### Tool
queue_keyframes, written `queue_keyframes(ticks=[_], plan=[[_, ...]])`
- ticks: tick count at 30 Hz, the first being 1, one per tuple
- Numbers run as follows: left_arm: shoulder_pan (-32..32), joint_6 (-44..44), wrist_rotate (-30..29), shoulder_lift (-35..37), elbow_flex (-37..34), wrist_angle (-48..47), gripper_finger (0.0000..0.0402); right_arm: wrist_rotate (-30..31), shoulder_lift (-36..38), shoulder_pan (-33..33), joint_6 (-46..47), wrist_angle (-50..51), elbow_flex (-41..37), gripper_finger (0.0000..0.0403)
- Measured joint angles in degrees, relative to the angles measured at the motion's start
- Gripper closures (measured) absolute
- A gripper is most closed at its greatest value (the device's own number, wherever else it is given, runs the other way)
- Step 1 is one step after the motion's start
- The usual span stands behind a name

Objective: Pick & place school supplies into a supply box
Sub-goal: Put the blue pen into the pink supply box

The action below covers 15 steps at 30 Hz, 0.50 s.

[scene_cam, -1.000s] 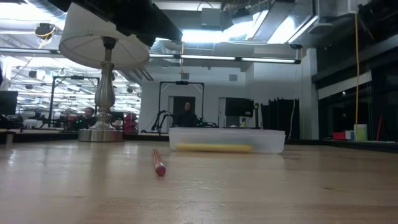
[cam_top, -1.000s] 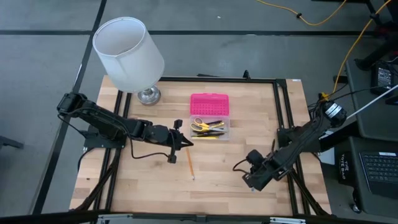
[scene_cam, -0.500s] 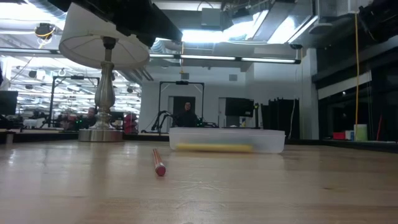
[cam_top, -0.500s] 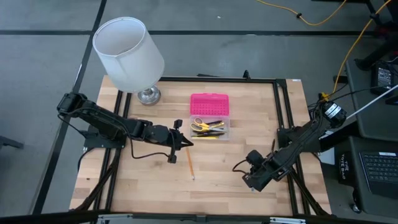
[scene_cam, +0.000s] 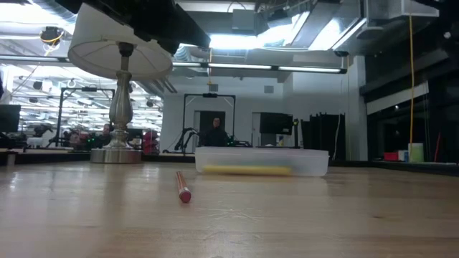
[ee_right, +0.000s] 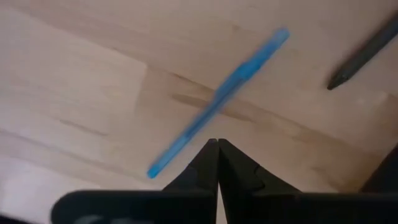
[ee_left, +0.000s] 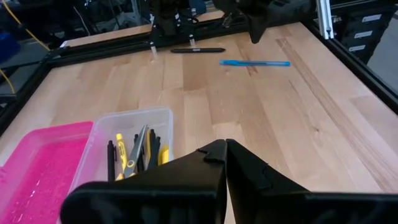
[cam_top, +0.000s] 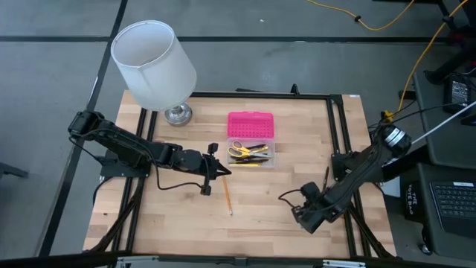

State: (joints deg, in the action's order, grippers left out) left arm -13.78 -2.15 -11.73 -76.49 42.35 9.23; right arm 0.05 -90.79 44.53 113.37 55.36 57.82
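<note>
While both grippers are closed on nothing, several supplies are left lying on the desk (cam_top: 260,201), and a miss is the chief risk. The right gripper (ee_right: 217,144), its fingers pressed together, is held low over a blue pen (ee_right: 217,102) that lies flat and slantwise on the wood; a pen this thin and round can be expected to roll or skid if the fingers are lowered shut or off its axis, and it may be nudged toward the dark pen (ee_right: 364,53) seen just beyond it. The fingers would have to be opened and turned across the barrel before any descent. The left gripper (ee_left: 225,148), likewise shut and empty, is held beside the supply box (cam_top: 251,152), near the head of an orange pencil (cam_top: 227,196); a careless sweep there could push the light box or knock the pencil away.

The supply box is placed near the middle of the desk, to the right of a white-shaded lamp (cam_top: 154,63). It is seen as a small clear tray with its bright pink lid (cam_top: 250,123) folded open and flat behind it. Black and yellow pens and yellow-handled scissors (cam_top: 239,150) are already held inside, loosely piled. In the low view, the pencil (scene_cam: 182,185) is shown pointing toward the camera, well apart from the box.
</note>
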Motion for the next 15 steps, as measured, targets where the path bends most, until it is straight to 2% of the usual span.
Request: queue_keyframes(ticks=[15], plan=[[0.00,-0.07,0.48,0.02,0.00,-0.02,0.0398,0.51,-1.61,0.03,0.70,1.28,0.00,0.0383]])
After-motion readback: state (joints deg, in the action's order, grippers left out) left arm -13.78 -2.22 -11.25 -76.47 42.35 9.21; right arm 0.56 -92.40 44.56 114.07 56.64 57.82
